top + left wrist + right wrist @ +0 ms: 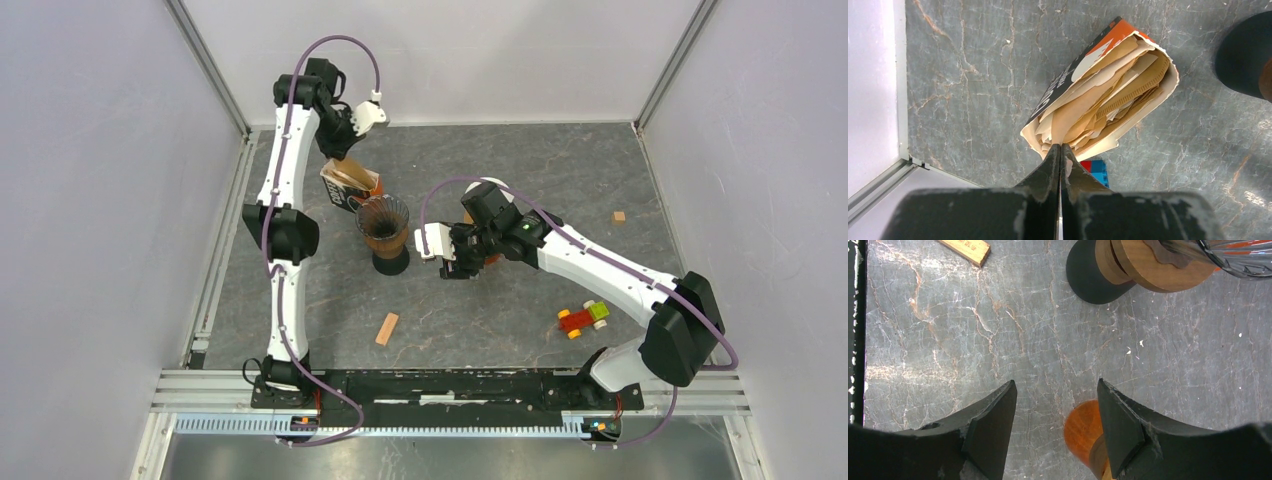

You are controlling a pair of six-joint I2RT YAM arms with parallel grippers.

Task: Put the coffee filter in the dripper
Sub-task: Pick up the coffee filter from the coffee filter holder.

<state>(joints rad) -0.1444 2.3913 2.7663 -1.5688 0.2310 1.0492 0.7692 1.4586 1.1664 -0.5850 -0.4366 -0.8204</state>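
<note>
An opened pack of tan coffee filters [1118,85] lies on the grey table, its mouth facing my left gripper [1060,146]. The jaws are pressed together at the edge of the fanned stack, pinching the tip of one coffee filter [1068,117]. From above, that gripper [347,160] points down onto the pack [352,187]. The glass dripper [383,220] stands on a wooden collar and black base just right of the pack. My right gripper [1057,390] hovers open over the table, right of the dripper [1148,267], holding nothing.
A round orange and wood object [1082,427] sits under my right finger. A red and blue brick [1098,170] lies by the left fingers. A wooden block [387,328], a toy car [583,317] and a small block [619,216] lie around. Walls enclose the table.
</note>
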